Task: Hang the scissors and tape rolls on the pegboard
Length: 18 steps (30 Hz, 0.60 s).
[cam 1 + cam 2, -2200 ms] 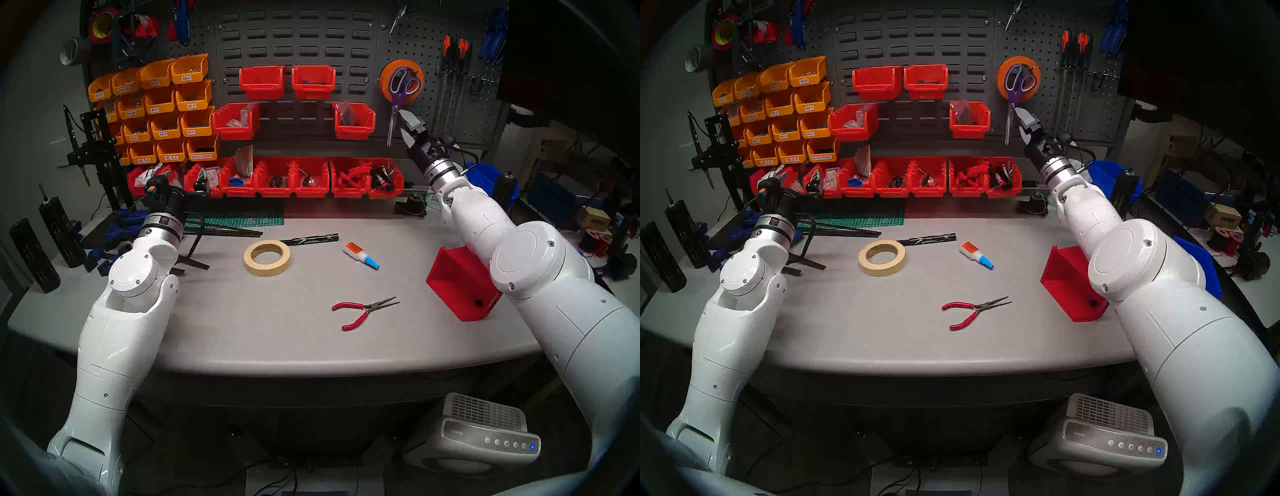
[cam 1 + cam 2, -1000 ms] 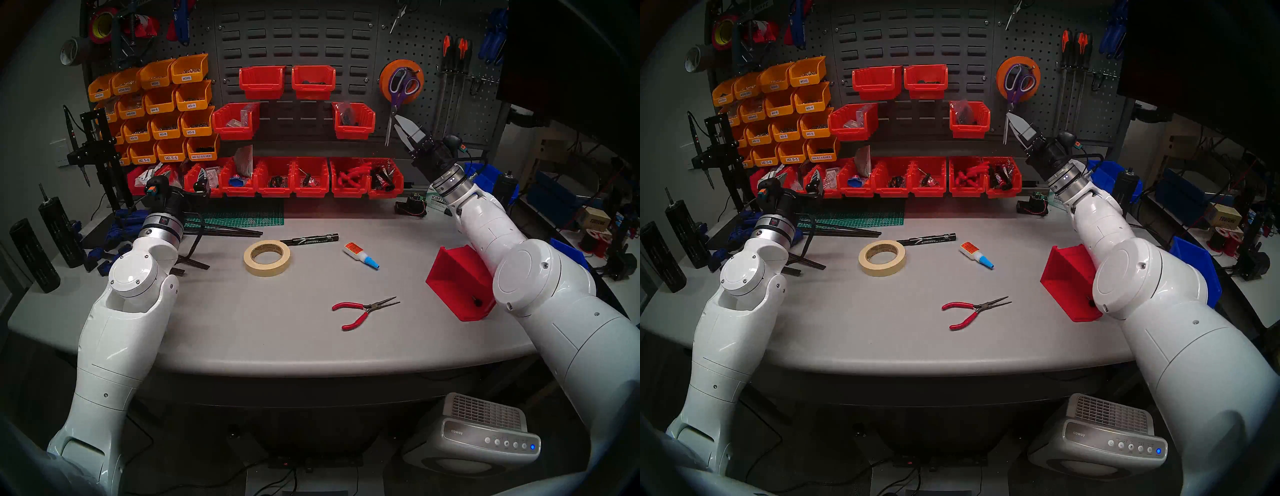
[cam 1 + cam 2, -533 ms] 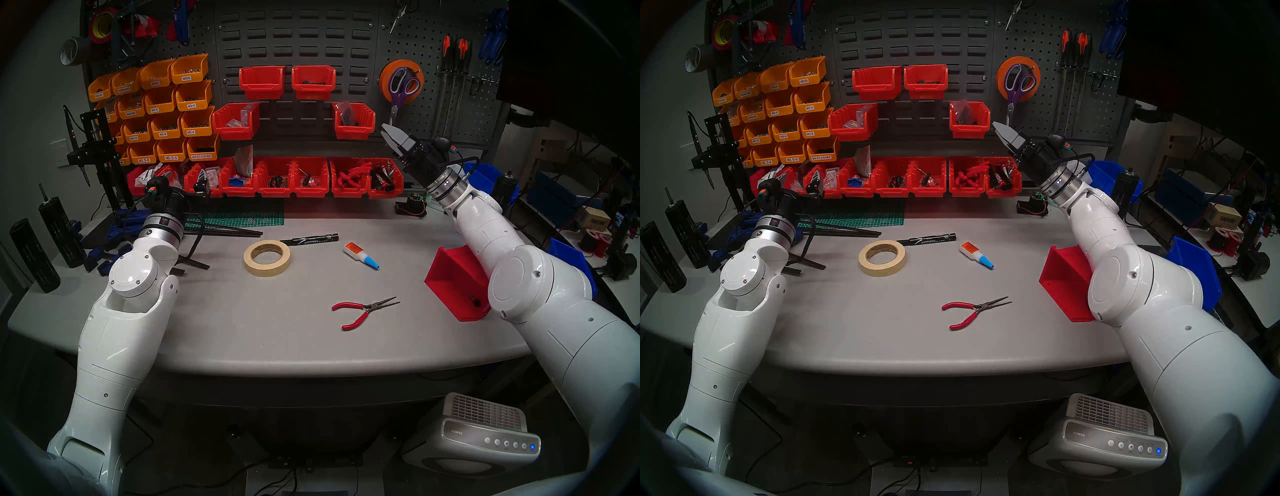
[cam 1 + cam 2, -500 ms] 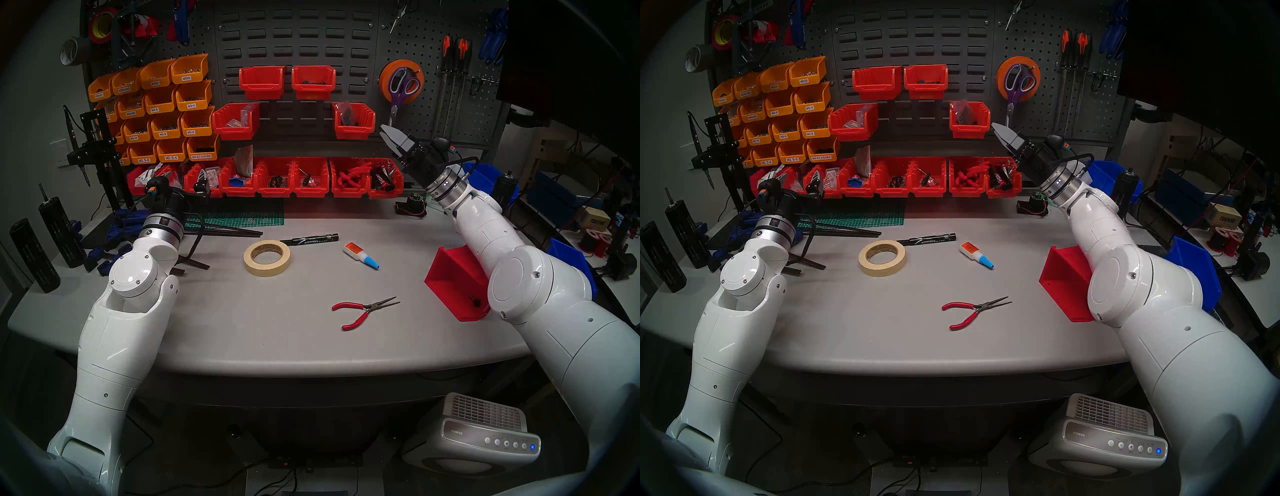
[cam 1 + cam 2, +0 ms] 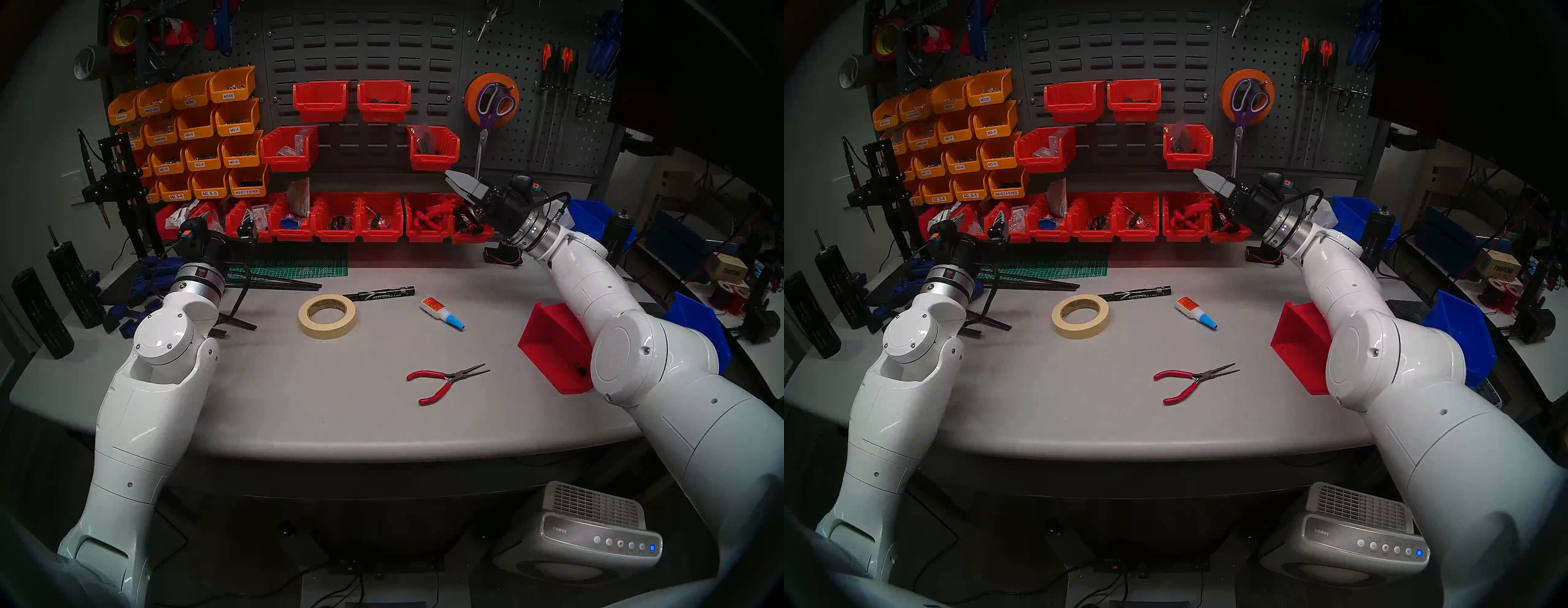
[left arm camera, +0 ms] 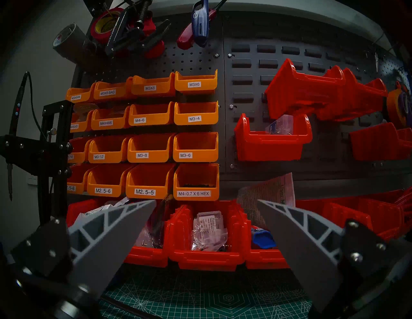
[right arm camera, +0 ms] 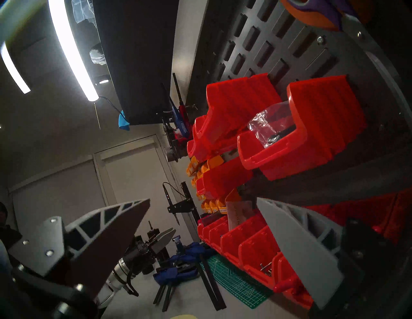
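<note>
- The grey worktop [image 5: 275,395] fills the middle, with the cream tape roll [image 5: 326,316] lying flat on it, well apart from both arms.
- Behind it stands the pegboard [image 5: 522,55], dark grey and dotted with holes.
- The orange tape roll [image 5: 471,95] hangs on the pegboard, and the scissors [image 5: 492,104] hang in front of it, purple handles over the roll, blades pointing down.
- A red bin [image 5: 551,344] sits tipped on the worktop's right side, against the right arm.
- The right pincer [image 5: 462,189] is raised below the scissors' blade tips, pointing left, jaws spread wide and empty.
- The left pincer [image 6: 206,222] faces the wall bins, jaws apart, holding nothing.
- Red-handled pliers [image 5: 445,380] lie near the worktop's front.
- A black marker [image 5: 379,293] lies just beyond the cream roll, and a glue bottle well to the roll's right.
</note>
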Each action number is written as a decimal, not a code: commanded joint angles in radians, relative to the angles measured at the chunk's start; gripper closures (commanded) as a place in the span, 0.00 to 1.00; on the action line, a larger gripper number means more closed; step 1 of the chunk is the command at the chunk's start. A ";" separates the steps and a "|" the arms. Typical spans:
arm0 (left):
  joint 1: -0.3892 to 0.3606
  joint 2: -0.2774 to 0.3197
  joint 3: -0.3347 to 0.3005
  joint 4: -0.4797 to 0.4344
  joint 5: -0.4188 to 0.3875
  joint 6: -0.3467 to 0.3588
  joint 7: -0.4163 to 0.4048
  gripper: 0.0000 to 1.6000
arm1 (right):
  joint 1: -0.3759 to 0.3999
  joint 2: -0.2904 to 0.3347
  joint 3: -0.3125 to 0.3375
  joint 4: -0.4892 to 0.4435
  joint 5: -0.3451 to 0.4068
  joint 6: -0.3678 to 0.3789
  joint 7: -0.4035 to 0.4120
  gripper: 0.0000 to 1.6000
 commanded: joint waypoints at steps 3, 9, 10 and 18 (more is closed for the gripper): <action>-0.026 0.004 -0.009 -0.023 0.000 -0.009 0.000 0.00 | -0.085 -0.045 -0.033 -0.006 -0.008 0.037 0.004 0.00; -0.026 0.004 -0.009 -0.023 0.000 -0.008 0.000 0.00 | -0.094 -0.048 -0.064 -0.025 -0.021 0.054 0.004 0.00; -0.026 0.004 -0.009 -0.023 0.000 -0.007 0.000 0.00 | -0.095 -0.048 -0.070 -0.030 -0.024 0.057 0.004 0.00; -0.026 0.004 -0.009 -0.023 0.001 -0.007 -0.001 0.00 | -0.106 -0.049 -0.102 -0.060 -0.037 0.074 0.004 0.00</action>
